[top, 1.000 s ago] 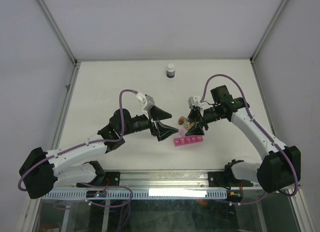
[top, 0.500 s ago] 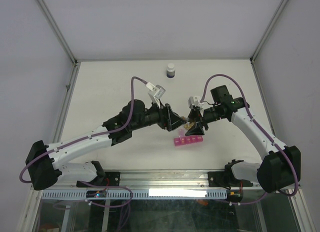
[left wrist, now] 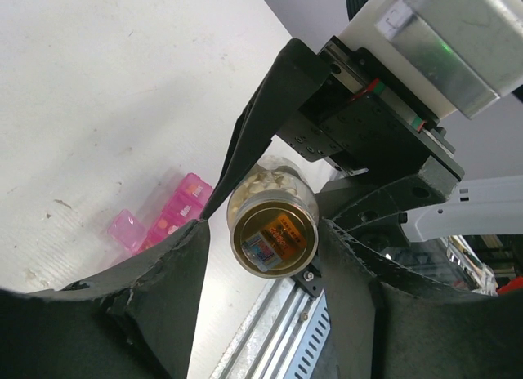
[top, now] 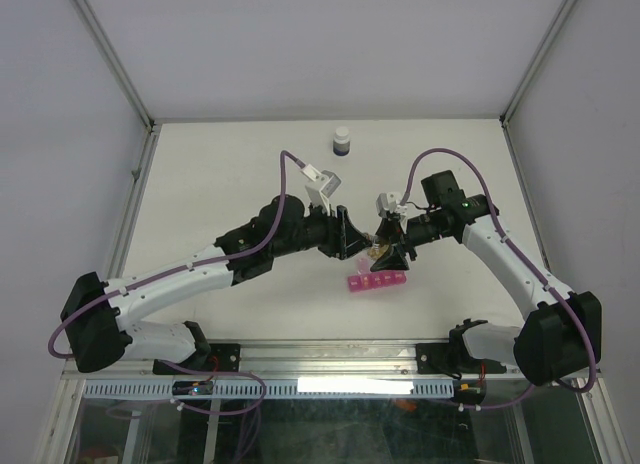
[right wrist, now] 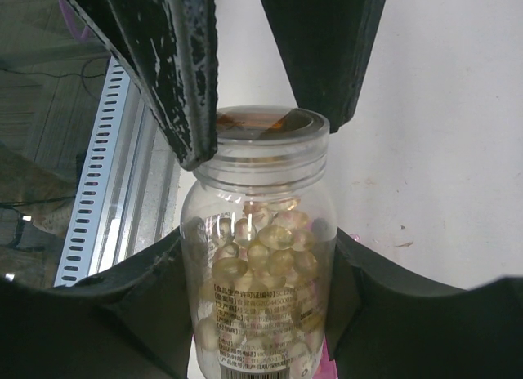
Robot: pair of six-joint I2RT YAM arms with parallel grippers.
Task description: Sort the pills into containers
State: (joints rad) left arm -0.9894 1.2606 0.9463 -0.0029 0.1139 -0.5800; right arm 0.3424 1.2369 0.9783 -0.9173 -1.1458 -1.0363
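The right jaws clamp the body of a small clear bottle (right wrist: 261, 191) from both sides, holding it up off the desk (top: 220, 164) with its neck pointing at my left arm. The pills (right wrist: 260, 260) sit inside as a pale yellow heap. My left jaws straddle the bottle's threaded neck. In the left wrist view one of their pads still stands clear of it, so I read that as a grip still closing on the top end. The pink pill organiser (top: 377, 282) lies flat on the desk just beside the bottle, on the side nearer the arm bases. A dark white-capped bottle (top: 342, 142) stands well apart near the far edge.
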